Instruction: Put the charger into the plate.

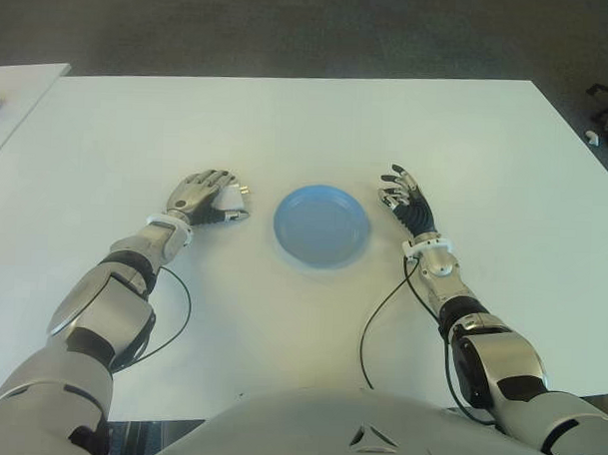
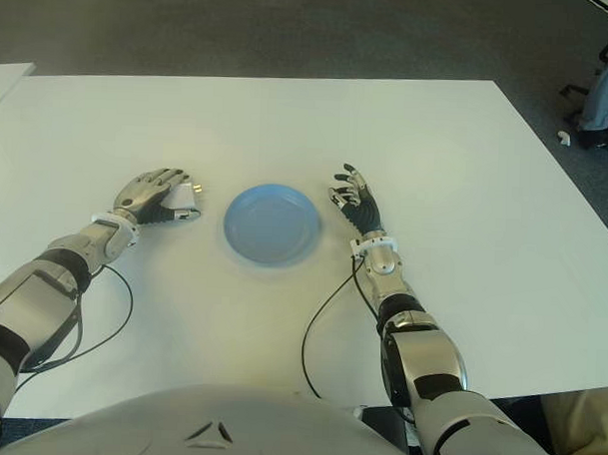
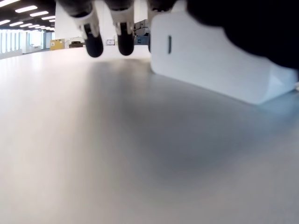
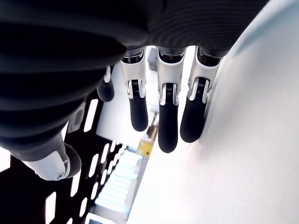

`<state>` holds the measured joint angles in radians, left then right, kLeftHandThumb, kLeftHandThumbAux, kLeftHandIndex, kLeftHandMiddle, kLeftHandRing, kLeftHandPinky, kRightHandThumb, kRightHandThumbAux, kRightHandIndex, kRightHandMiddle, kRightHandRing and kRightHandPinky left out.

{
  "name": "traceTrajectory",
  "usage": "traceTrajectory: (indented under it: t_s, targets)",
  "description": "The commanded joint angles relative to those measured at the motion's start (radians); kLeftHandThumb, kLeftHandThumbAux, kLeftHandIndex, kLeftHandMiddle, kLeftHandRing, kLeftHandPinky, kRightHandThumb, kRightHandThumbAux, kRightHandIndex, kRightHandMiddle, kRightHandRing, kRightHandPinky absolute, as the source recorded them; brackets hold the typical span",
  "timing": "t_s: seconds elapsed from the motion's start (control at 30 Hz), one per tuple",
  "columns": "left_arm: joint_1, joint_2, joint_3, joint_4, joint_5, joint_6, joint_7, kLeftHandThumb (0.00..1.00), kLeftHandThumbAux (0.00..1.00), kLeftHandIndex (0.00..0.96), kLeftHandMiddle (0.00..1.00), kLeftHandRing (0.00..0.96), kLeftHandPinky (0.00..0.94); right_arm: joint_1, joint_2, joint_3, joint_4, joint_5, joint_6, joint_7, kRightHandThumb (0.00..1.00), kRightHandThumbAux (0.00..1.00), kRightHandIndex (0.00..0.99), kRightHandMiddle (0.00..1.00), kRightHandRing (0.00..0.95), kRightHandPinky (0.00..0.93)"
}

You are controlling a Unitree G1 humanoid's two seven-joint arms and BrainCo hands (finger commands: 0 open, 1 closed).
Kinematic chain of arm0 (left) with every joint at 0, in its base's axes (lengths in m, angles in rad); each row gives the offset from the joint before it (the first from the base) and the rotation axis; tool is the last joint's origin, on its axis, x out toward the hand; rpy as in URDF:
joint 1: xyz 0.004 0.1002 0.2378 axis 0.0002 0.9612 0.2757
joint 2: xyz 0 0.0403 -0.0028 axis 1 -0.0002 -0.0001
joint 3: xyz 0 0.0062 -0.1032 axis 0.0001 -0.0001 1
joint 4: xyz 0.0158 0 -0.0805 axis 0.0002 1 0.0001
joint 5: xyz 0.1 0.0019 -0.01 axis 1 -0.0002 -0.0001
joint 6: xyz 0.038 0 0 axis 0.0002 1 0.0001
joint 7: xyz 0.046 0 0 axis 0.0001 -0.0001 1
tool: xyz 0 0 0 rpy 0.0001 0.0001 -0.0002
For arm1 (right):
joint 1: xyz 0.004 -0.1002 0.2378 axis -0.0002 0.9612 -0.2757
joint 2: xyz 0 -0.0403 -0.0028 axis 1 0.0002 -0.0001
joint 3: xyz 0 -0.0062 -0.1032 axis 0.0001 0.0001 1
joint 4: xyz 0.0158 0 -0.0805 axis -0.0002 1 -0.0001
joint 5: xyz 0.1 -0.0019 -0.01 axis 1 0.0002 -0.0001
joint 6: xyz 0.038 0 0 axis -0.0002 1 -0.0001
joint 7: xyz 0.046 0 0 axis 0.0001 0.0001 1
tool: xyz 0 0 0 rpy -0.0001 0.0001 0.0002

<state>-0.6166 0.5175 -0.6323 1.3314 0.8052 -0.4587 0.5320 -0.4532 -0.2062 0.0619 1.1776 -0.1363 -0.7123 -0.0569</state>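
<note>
**On the counter: charger at open left hand, plate empty**

Centre of the white counter (image 1: 288, 127) sits a blue plate (image 1: 321, 226), nothing in it. Left hand (image 1: 198, 196) is just left of the plate, apart from it, low at the counter surface. Its fingers (image 3: 94, 45) are spread open around a white charger (image 1: 228, 196), thumb underneath; metal prongs stick out toward the plate. Left wrist view shows the charger's white body under the palm, close to the counter; whether it touches the surface, cannot tell. Right hand (image 1: 408, 203) shows just right of the plate, palm facing the plate, fingers (image 4: 168, 122) stretched out and loose, holding nothing. Black cables trail back from both wrists across the counter.
</note>
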Motion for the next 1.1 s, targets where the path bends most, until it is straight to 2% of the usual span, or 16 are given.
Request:
traceTrajectory:
  t_s: [0.03, 0.57, 0.7, 0.77, 0.8, 0.9, 0.93, 0.97, 1.0, 1.03, 1.1]
  targets:
    - [0.013, -0.017, -0.017, 0.018, 0.015, 0.007, -0.045, 0.273, 0.161, 0.000, 0.000, 0.000, 0.000, 0.079, 0.019, 0.017, 0.047, -0.027, 0.045, 0.019, 0.106, 0.561, 0.000, 0.237, 0.348, 0.388]
    - [-0.009, -0.005, -0.028, 0.021, 0.022, 0.003, -0.083, 0.262, 0.184, 0.000, 0.000, 0.000, 0.000, 0.081, 0.018, 0.023, 0.039, -0.032, 0.050, 0.017, 0.110, 0.558, 0.000, 0.232, 0.347, 0.386]
    - [-0.019, -0.002, -0.024, 0.018, 0.012, -0.004, -0.114, 0.264, 0.216, 0.000, 0.000, 0.000, 0.038, 0.080, 0.019, 0.022, 0.040, -0.030, 0.056, 0.020, 0.112, 0.561, 0.000, 0.232, 0.350, 0.388]
    - [-0.029, 0.003, -0.016, 0.014, 0.002, -0.013, -0.142, 0.289, 0.251, 0.015, 0.055, 0.062, 0.107, 0.079, 0.019, 0.022, 0.041, -0.029, 0.058, 0.021, 0.113, 0.563, 0.000, 0.232, 0.352, 0.392]
    - [-0.032, 0.006, -0.014, 0.012, 0.000, -0.016, -0.150, 0.330, 0.283, 0.102, 0.166, 0.166, 0.204, 0.079, 0.020, 0.021, 0.041, -0.028, 0.058, 0.022, 0.114, 0.563, 0.000, 0.231, 0.354, 0.398]
    - [-0.036, 0.011, -0.021, 0.007, 0.010, -0.016, -0.138, 0.409, 0.337, 0.260, 0.404, 0.392, 0.411, 0.079, 0.020, 0.021, 0.042, -0.028, 0.056, 0.021, 0.113, 0.562, 0.000, 0.230, 0.358, 0.408]
    - [-0.037, 0.012, -0.023, 0.007, 0.012, -0.016, -0.136, 0.429, 0.350, 0.298, 0.467, 0.452, 0.467, 0.079, 0.021, 0.022, 0.043, -0.029, 0.056, 0.021, 0.113, 0.561, 0.000, 0.230, 0.359, 0.410]
    - [-0.038, 0.014, -0.048, 0.006, 0.041, -0.003, -0.095, 0.436, 0.354, 0.311, 0.490, 0.474, 0.487, 0.079, 0.021, 0.021, 0.043, -0.028, 0.056, 0.022, 0.113, 0.561, 0.000, 0.229, 0.359, 0.411]
    - [-0.039, 0.015, -0.067, 0.005, 0.063, 0.007, -0.063, 0.533, 0.474, 0.356, 0.546, 0.532, 0.559, 0.079, 0.022, 0.021, 0.044, -0.027, 0.056, 0.024, 0.110, 0.560, 0.000, 0.227, 0.359, 0.416]
    - [-0.042, 0.018, -0.091, 0.005, 0.092, 0.024, -0.021, 0.596, 0.551, 0.384, 0.583, 0.569, 0.607, 0.078, 0.022, 0.020, 0.045, -0.026, 0.056, 0.026, 0.109, 0.559, 0.000, 0.225, 0.359, 0.419]
    - [-0.049, 0.021, -0.124, 0.006, 0.128, 0.051, 0.033, 0.651, 0.621, 0.409, 0.627, 0.615, 0.666, 0.076, 0.024, 0.019, 0.047, -0.025, 0.057, 0.027, 0.106, 0.558, 0.000, 0.223, 0.360, 0.420]
